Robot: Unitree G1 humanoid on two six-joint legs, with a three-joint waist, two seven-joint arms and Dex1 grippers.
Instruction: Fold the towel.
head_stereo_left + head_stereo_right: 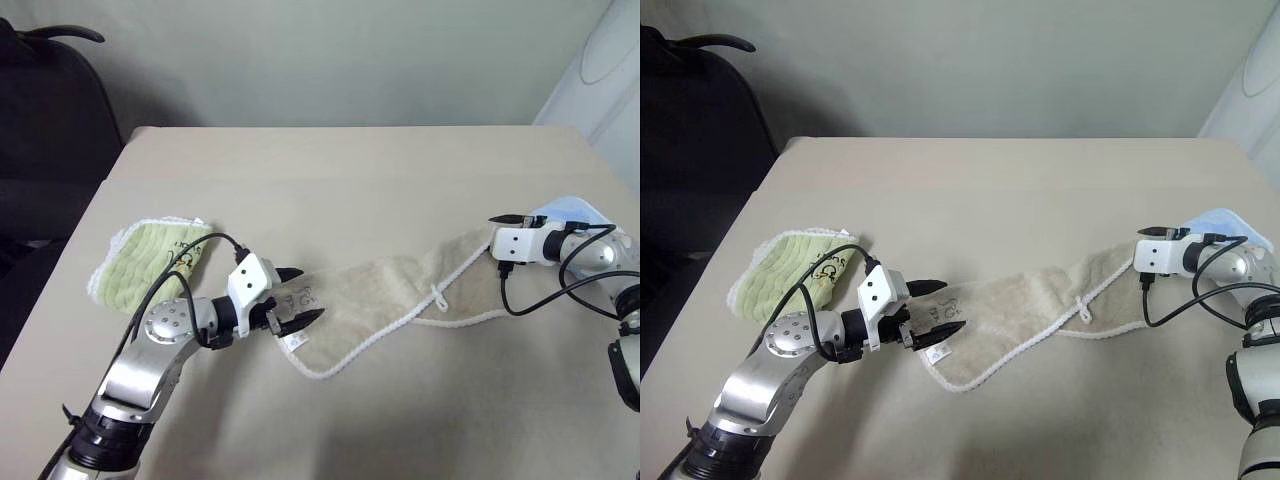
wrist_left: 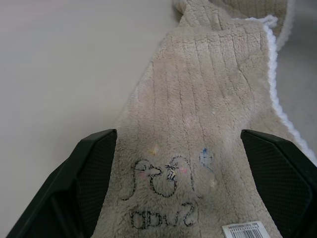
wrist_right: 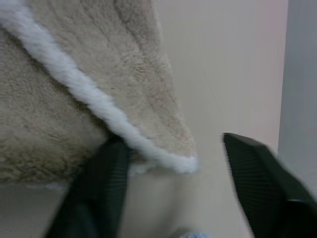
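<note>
The towel (image 1: 400, 300) is lying stretched across the table (image 1: 330, 170); the left gripper (image 1: 297, 297) is spreading its fingers wide over the logo end, grasping nothing; the right gripper (image 3: 173, 198) is standing half-closed around the opposite corner, one finger touching the white trim, not pinching it.

Silver arms, white wrist housings, black looping cables, black fingers (image 1: 300, 320) with seemingly textured pads.

bare table (image 1: 330, 170) beyond, green towel (image 1: 150, 255) left
</note>
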